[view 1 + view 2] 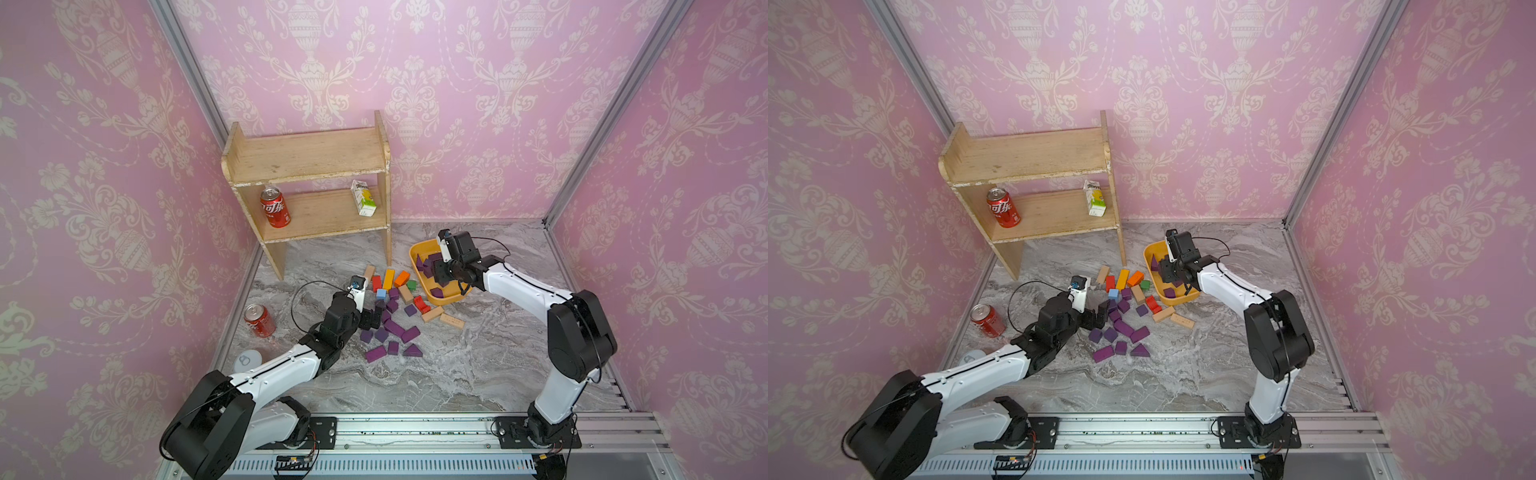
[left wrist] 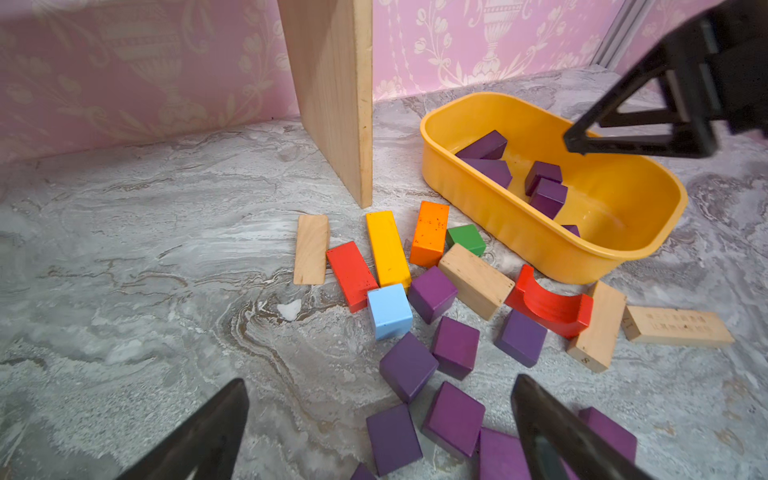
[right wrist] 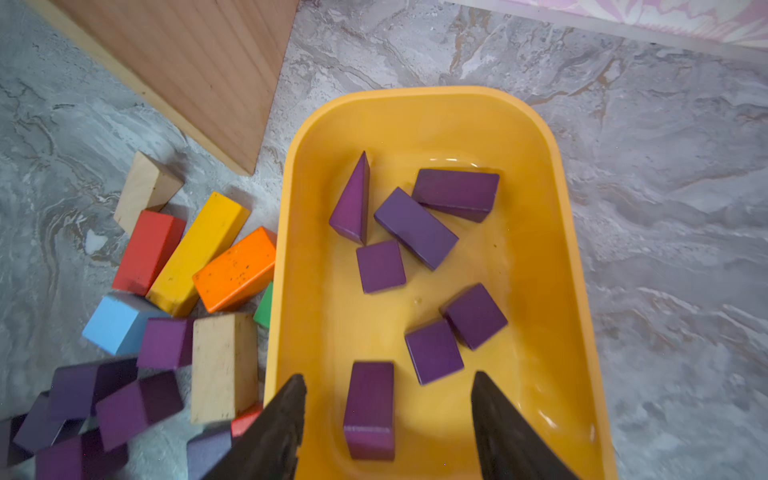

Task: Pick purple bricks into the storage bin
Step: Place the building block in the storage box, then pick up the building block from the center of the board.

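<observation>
The storage bin [image 1: 446, 297] [image 1: 1150, 253] [image 2: 519, 224] [image 3: 316, 291] is a yellow-orange tray at the back right, and several purple bricks [image 3: 415, 226] lie in it. More purple bricks [image 1: 395, 328] [image 1: 1124, 328] [image 2: 455, 347] [image 3: 139, 405] are scattered on the marble table in front of it. My right gripper [image 1: 440, 274] [image 1: 1165, 270] [image 3: 388, 376] hangs open over the bin. One purple brick [image 3: 370, 409] lies on the bin floor between its fingers, untouched. My left gripper [image 1: 372, 318] [image 1: 1096, 313] [image 2: 380, 386] stands wide open just above the loose purple bricks, holding nothing.
Red, yellow, orange, green, light-blue and tan blocks [image 1: 388, 279] [image 2: 386, 249] lie between the purple pile and the bin. A wooden shelf [image 1: 307, 166] at the back holds a red can [image 1: 275, 206] and a carton [image 1: 363, 198]. Another red can [image 1: 259, 320] stands left of my left arm.
</observation>
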Tool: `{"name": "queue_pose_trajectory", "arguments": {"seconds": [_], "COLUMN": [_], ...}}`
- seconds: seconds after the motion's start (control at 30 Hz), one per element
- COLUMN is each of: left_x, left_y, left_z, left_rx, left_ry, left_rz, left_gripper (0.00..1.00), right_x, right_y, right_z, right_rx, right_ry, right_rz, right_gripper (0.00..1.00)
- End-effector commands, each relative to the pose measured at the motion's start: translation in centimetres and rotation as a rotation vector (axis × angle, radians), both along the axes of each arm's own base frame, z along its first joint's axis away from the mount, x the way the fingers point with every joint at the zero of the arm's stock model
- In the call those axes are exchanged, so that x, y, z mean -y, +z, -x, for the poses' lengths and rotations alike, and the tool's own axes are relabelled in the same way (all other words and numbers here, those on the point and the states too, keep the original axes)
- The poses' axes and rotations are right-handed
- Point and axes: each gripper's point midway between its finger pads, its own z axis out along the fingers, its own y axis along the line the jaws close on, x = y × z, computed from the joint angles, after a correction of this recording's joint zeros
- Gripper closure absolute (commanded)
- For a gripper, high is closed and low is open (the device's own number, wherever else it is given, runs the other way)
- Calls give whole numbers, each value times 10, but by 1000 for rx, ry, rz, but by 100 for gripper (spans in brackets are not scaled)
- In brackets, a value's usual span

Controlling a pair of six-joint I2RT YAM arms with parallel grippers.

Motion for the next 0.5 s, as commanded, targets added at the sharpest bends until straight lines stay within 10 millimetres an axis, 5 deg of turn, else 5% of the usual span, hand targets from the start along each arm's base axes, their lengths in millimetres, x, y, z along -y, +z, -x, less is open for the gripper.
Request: {"name": "queue_pose_trajectory", "arguments": {"seconds": [0.0,0.2,0.47], "left_x": [-11,11,15], "left_y": [-2,-12,-27], "left_z": [-11,-19,-22], "left_rx": [-112,-309,-456], "left_ry": [102,59,156], "left_rz": [-38,-76,-16], "left_gripper": [1,2,10], "right_x": [4,12,50], "right_y": [23,12,8], "right_z": [26,77,136], "right_rx": [74,20,73], "right_ry": [9,73,14], "right_rz": [-54,-96,-117], "right_gripper": [35,35,33]}}
